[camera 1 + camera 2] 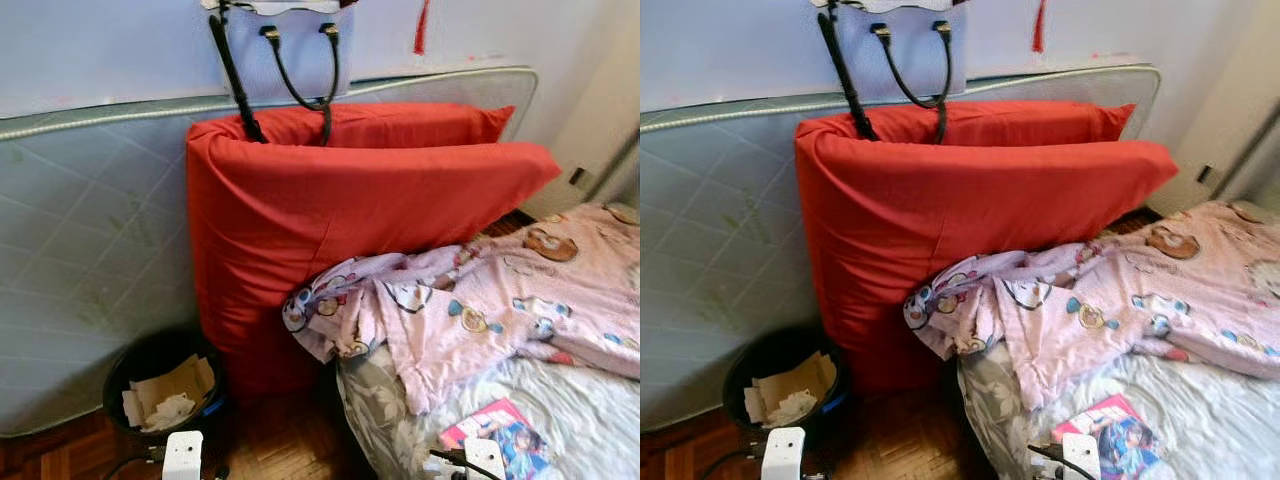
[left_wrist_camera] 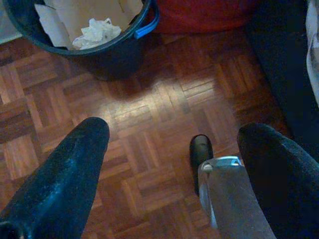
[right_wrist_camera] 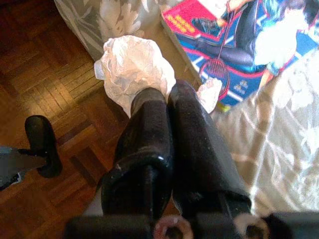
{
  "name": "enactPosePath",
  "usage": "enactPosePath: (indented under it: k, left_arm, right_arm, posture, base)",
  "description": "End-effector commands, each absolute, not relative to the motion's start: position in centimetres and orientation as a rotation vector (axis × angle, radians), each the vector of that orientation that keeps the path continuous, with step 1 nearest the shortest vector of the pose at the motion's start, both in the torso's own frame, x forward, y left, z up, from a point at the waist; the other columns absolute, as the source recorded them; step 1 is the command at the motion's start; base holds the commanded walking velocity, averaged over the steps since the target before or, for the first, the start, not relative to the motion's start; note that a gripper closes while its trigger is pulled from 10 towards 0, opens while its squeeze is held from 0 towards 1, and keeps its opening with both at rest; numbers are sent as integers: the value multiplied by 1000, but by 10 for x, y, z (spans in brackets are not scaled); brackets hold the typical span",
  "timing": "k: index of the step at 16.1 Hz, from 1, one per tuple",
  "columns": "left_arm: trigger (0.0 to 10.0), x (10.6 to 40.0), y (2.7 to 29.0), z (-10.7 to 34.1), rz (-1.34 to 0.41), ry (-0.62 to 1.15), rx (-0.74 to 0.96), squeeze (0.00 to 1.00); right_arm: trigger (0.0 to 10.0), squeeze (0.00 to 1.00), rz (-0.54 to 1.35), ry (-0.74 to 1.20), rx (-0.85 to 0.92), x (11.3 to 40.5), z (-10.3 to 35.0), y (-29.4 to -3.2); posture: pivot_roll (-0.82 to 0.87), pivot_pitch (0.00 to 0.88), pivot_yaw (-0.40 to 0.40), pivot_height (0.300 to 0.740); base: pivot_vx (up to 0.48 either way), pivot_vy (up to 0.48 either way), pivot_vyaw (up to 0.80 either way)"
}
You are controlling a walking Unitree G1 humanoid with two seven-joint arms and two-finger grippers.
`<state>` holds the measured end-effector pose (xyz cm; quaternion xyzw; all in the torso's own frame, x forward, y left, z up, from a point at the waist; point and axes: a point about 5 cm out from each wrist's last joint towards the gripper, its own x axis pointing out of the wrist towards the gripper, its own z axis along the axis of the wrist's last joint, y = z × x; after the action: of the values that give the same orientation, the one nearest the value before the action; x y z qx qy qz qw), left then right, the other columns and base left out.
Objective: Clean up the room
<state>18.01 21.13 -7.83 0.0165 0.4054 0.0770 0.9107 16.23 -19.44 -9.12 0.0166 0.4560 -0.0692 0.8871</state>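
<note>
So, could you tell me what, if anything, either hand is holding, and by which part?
The right hand pinches a crumpled white tissue by its near edge; the left hand holds nothing.

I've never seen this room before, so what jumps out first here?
A big folded red cushion leans against an upended mattress, with a rumpled pink cartoon blanket spilling off the bed below. The right gripper is pinching a crumpled white tissue near the bed's edge.
</note>
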Motion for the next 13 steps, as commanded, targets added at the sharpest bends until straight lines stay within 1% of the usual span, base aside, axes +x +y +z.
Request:
enactPosePath:
  k: [1,5,13]
  left_arm:
    - [10000,176,208,-82,150,867,37,0]
    - [10000,175,206,-82,149,871,37,0]
    - [10000,171,213,-83,157,880,36,0]
  right_arm:
    - [10000,0,-145,955,28,161,-91,-196]
    - [10000,0,-144,957,27,161,-92,-196]
    - [10000,0,-138,963,21,159,-92,-196]
  posture:
    - [-11,0,-44,740]
    - [-11,0,-43,740]
    - [-10,0,-44,740]
  base:
    - [0,244,0]
    - [0,245,0]
    - [0,245,0]
